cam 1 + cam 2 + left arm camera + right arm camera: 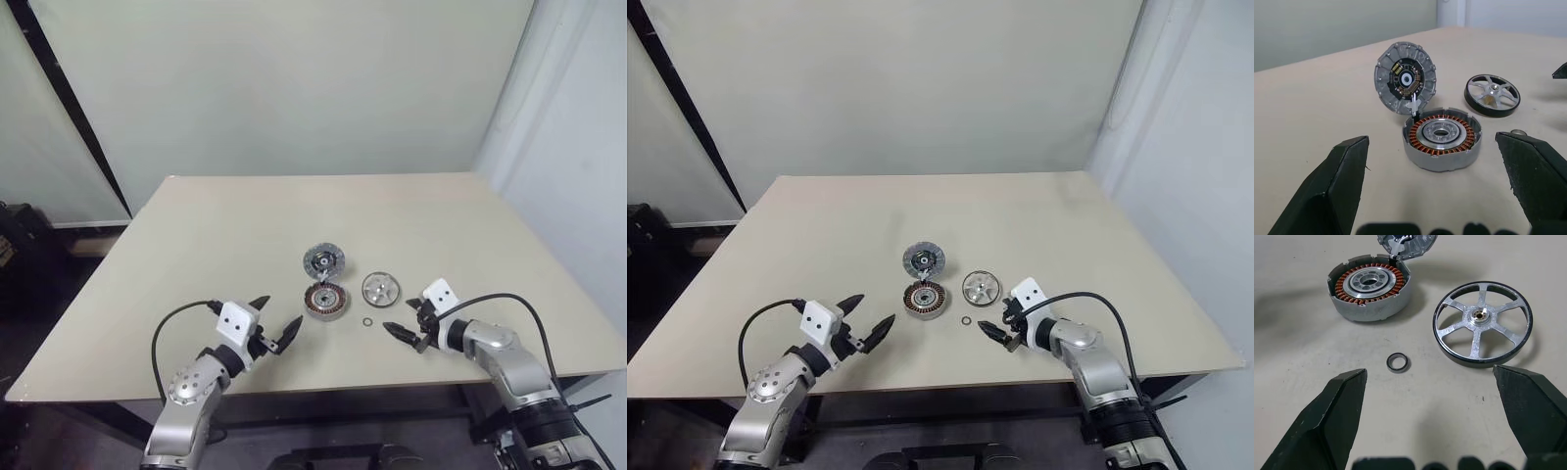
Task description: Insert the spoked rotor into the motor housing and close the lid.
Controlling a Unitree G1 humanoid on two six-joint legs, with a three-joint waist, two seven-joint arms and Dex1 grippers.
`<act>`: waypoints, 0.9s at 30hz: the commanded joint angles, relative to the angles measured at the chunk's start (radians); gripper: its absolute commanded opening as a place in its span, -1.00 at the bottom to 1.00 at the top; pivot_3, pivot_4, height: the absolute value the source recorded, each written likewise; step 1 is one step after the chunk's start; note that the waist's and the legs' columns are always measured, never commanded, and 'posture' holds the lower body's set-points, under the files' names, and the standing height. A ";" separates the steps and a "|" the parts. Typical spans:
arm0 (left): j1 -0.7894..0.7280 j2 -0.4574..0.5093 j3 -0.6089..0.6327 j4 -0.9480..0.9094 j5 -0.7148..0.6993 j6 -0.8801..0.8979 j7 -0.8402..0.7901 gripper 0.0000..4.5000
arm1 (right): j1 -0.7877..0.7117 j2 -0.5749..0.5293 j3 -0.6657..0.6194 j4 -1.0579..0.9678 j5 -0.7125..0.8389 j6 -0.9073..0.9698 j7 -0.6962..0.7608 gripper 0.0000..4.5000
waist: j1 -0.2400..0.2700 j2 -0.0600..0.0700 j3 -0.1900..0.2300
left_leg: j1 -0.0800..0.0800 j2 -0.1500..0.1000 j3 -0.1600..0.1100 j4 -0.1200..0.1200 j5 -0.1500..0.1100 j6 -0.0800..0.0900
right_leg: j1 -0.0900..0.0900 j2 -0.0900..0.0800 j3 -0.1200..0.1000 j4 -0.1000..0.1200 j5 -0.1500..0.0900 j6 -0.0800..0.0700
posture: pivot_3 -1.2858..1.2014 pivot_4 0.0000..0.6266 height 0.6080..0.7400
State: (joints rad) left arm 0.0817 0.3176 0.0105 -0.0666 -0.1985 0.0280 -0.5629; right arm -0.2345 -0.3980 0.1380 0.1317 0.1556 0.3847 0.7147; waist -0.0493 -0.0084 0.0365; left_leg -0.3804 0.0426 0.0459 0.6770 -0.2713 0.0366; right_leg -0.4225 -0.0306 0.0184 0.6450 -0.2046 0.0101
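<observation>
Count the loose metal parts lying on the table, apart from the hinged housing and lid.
2. The spoked rotor lies flat on the table, right of the motor housing. The small ring lies in front of the gap between them.

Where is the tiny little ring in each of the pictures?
Left eye view: the tiny ring lies on the table just in front of the spoked rotor.
Right eye view: same spot, right of the motor housing.
Left wrist view: I cannot make it out for sure.
Right wrist view: mid-picture, between housing and rotor.
Shared landmark: the housing's copper windings.
</observation>
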 commanded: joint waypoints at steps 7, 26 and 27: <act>-0.020 -0.003 -0.006 -0.033 -0.015 0.003 -0.006 0.97 | -0.045 0.016 -0.030 -0.020 0.007 -0.035 -0.021 1.00 | 0.000 0.000 0.000 | 0.000 0.000 0.000 0.000 0.000 0.000 | 0.000 0.000 0.000 0.000 0.000 0.000 | 0.03 -1.00 1.00; 0.000 0.010 -0.052 0.015 0.010 -0.005 -0.057 0.97 | -0.015 0.109 0.059 -0.044 -0.029 0.083 -0.128 1.00 | 0.000 0.000 0.000 | 0.000 0.001 0.000 0.000 0.000 0.000 | -0.001 0.000 0.000 0.000 0.000 0.000 | 0.03 -1.00 1.00; 0.002 0.010 -0.053 0.013 0.010 -0.004 -0.058 0.97 | -0.021 0.115 0.065 -0.031 -0.035 0.080 -0.132 1.00 | 0.000 0.000 0.000 | 0.000 0.001 0.000 0.000 0.000 0.000 | -0.001 0.000 0.000 0.000 0.000 0.000 | 0.03 -1.00 1.00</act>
State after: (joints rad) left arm 0.0912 0.3262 -0.0368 -0.0328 -0.1900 0.0428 -0.6210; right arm -0.2256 -0.2878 0.2006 0.1016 0.1349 0.4785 0.5952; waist -0.0494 -0.0083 0.0366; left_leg -0.3805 0.0431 0.0459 0.6770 -0.2714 0.0366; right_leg -0.4233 -0.0308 0.0183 0.6451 -0.2046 0.0100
